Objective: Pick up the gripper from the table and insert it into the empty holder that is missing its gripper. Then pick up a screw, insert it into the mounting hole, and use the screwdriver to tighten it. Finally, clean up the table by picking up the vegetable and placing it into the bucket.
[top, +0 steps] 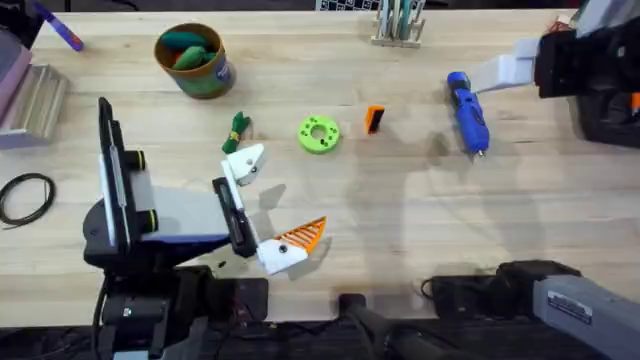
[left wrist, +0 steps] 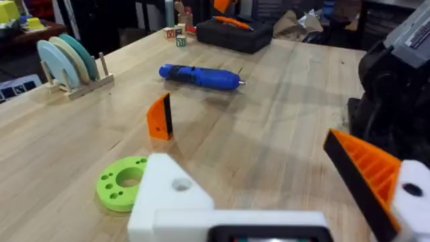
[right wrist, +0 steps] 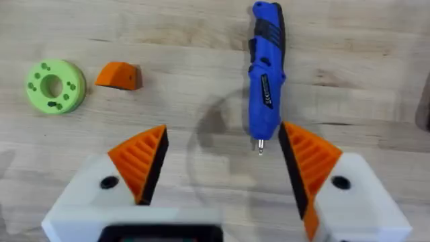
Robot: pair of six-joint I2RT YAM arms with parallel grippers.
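Note:
The orange gripper piece (top: 374,119) (left wrist: 160,116) (right wrist: 119,75) stands on the table between the lime-green disc and the blue screwdriver (top: 467,110) (left wrist: 200,76) (right wrist: 266,74). My left gripper (top: 280,195) (left wrist: 269,168) is open. Its bare white finger is the holder (top: 245,162) (left wrist: 164,191), and the other finger carries an orange pad. The dark green vegetable (top: 237,130) lies just beyond the holder. The green bucket (top: 205,75) stands at the back left with toy pieces inside. My right gripper (top: 505,72) (right wrist: 223,134) hangs open above the screwdriver's tip. The screw is out of view.
A lime-green disc (top: 319,134) (left wrist: 121,183) (right wrist: 55,85) lies mid-table. A wooden rack with plates (top: 398,25) (left wrist: 67,60) stands at the far edge. A black cable loop (top: 25,195) lies at the left. A black case (left wrist: 235,33) sits at the right end.

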